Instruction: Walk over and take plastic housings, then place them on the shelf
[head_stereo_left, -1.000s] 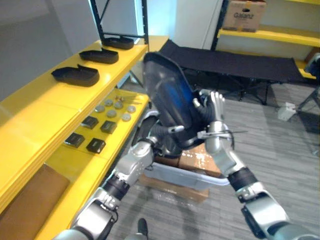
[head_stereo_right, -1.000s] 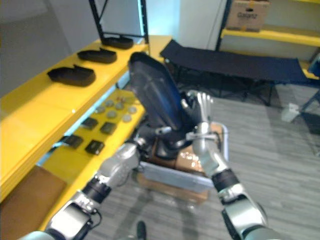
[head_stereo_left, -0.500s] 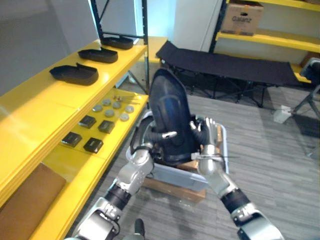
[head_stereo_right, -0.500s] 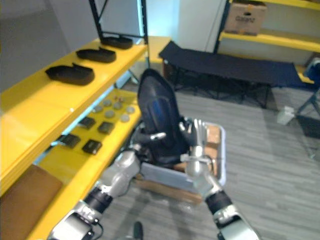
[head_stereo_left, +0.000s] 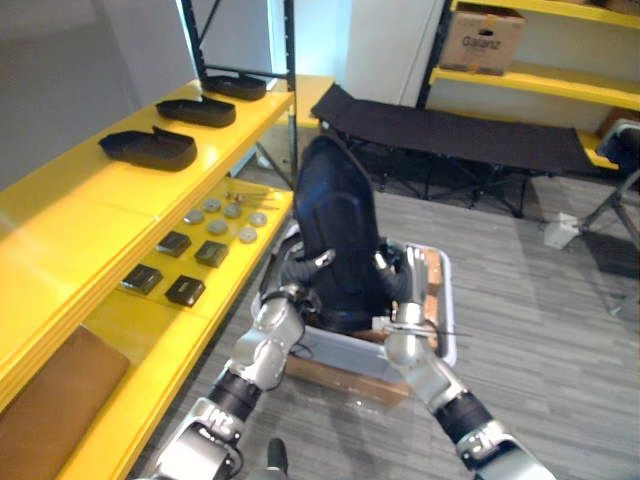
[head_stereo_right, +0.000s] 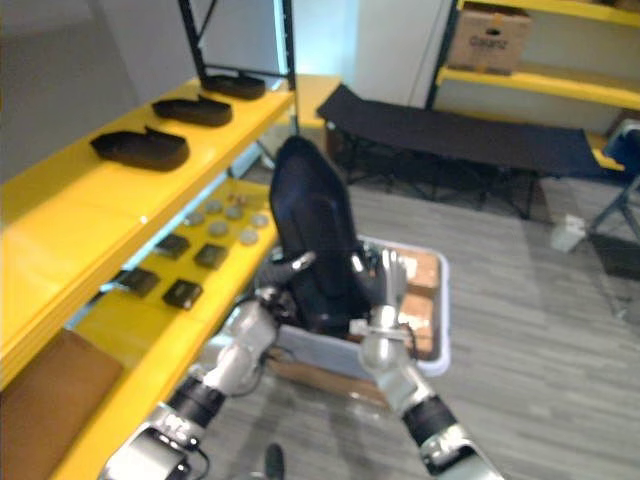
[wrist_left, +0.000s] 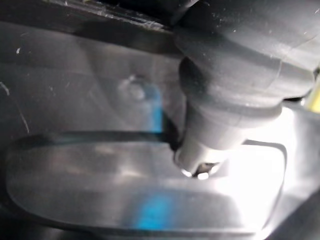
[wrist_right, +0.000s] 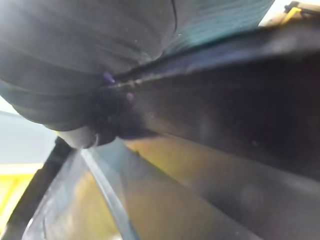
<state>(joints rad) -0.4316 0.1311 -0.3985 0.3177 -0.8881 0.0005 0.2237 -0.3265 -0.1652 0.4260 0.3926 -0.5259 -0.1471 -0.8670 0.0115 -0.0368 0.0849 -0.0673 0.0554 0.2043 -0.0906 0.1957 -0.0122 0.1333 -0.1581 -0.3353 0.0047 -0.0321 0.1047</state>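
A big black plastic housing (head_stereo_left: 335, 230) stands upright between my two hands, its lower end down in a grey bin (head_stereo_left: 446, 310) on the floor. My left hand (head_stereo_left: 292, 292) grips its left edge, with one finger (head_stereo_left: 320, 259) hooked over the front face. On the right side my right hand (head_stereo_left: 405, 290) clamps the housing, fingers against the edge. Close up in the left wrist view, a fingertip (wrist_left: 220, 125) presses on the glossy housing (wrist_left: 100, 195). Three more black housings (head_stereo_left: 150, 148) (head_stereo_left: 198, 110) (head_stereo_left: 235, 85) lie on the yellow shelf (head_stereo_left: 80, 215) at the left.
The shelf's lower board carries small black parts (head_stereo_left: 185, 290) and several grey discs (head_stereo_left: 225, 215). Cardboard (head_stereo_left: 340, 375) lies under the bin. A dark folding cot (head_stereo_left: 460, 130) stands behind, and a cardboard box (head_stereo_left: 483, 40) sits on a far yellow rack.
The housing has come down from a raised, tilted hold to upright over the bin, both hands with it. My left hand's fingers have curled onto it.
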